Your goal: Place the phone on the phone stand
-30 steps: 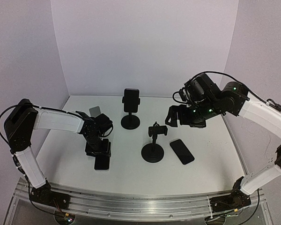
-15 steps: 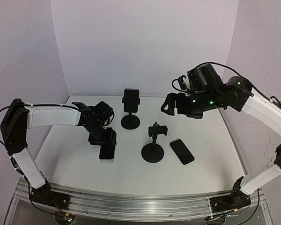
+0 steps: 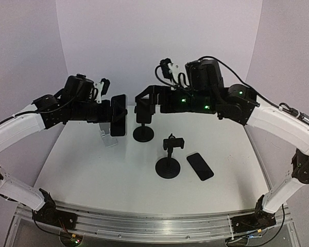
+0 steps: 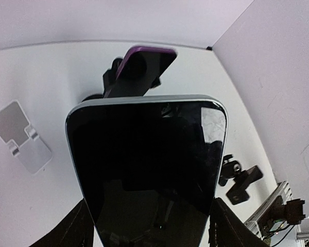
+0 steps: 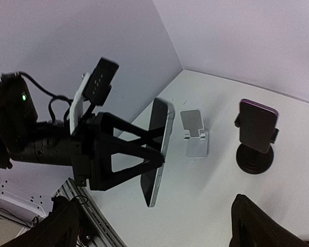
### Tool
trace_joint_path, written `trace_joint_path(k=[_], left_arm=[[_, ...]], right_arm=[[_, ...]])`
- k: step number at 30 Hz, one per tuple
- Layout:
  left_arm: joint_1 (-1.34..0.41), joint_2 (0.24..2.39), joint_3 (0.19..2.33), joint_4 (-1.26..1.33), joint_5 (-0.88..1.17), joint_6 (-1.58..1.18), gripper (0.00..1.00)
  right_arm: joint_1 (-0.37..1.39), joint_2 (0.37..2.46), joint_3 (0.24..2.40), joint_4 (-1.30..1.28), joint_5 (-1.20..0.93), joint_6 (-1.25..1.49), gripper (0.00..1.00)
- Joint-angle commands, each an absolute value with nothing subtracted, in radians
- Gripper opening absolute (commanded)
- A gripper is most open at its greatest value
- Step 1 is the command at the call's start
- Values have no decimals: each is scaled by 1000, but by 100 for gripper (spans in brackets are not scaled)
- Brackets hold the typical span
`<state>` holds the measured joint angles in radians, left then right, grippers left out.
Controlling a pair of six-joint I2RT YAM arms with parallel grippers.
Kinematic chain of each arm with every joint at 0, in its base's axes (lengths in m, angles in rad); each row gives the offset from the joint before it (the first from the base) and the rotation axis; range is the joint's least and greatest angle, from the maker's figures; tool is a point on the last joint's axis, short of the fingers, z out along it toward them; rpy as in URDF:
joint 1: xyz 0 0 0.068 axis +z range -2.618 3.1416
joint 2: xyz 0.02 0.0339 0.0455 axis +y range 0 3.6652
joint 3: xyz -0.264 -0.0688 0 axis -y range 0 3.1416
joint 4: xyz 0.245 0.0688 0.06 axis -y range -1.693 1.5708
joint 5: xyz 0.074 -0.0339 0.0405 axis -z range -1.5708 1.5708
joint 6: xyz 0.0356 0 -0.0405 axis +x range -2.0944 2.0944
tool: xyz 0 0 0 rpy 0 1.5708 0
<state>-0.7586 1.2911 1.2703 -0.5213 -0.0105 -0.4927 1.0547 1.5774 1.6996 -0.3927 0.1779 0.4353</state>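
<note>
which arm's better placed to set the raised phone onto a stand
Left. Its pincer grips the phone in the air near the white stand. The right pincer is open and empty, only facing the phone.

Left wrist view: held phone (image 4: 147, 170) fills the lower middle of the frame, lower end cut off by the bottom edge; rear stand (image 4: 112, 77) mostly hidden behind it; top view: white stand (image 3: 109, 142) partly hidden by that phone.

Robot lab bench, a test cell. Aluminium rail (image 3: 154, 222) at the near edge carries my left arm (image 3: 15, 128) and right arm (image 3: 280, 123). Behind the rail, a white table (image 3: 77, 175), bare white walls (image 3: 159, 46) on three sides.
</note>
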Motion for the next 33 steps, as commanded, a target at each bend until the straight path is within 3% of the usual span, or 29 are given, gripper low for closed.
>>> trace_joint_path(k=[1,10,13,17,25,28,33], left_arm=[[-761,1226,1348,-370,-26,-419,0],[-761,1205,1379,-321,-16,-395,0],[-761,1205,1381,-308,-8,-393,0],[-761,1205,1385,-284,-3,-383,0],[-761,1192,1379,-286,37,-379,0],[-761,1186,1375,-289,44,-385,0],[-761,1181,1366,-287,56,-389,0]], right_arm=[[1134,1651,1675,-150,152,306,96],[1164,1777,1685,-14,333,292,92],[1163,1814,1709,-9,360,288,87],[1160,1853,1722,-9,378,290,75],[1133,1923,1800,-9,306,271,41],[1122,1929,1809,-10,293,278,36],[1112,1929,1813,-9,275,275,0]])
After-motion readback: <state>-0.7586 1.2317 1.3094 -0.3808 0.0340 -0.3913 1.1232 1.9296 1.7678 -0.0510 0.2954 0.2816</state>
